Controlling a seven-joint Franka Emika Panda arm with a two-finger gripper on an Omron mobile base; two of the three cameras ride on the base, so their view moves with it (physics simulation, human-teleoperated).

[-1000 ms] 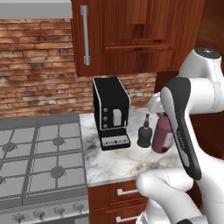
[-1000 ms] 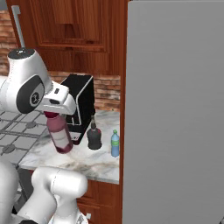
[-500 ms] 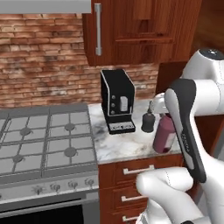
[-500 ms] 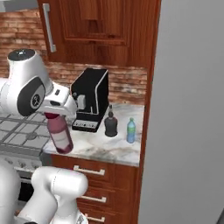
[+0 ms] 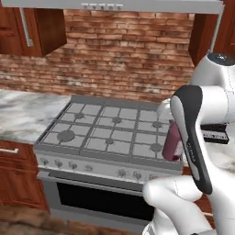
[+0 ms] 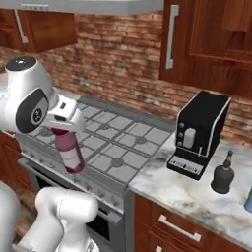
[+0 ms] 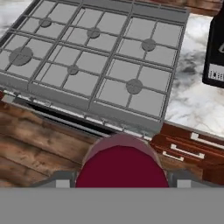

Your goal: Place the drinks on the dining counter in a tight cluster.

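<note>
I've got the maroon bottle (image 6: 70, 151) hanging in the gripper (image 6: 63, 129), jaws wide around its top, up in the air over the stove (image 6: 115, 147) front edge. The black bottle (image 6: 223, 174) stands on the marble worktop (image 6: 197, 197) beside the coffee machine (image 6: 199, 133)

A glossy white, rounded robot arm (image 5: 209, 105) with bulbous segments, a dark charcoal band along one link, and a dark grey round joint cap (image 6: 33, 111) bearing small markings.
</note>
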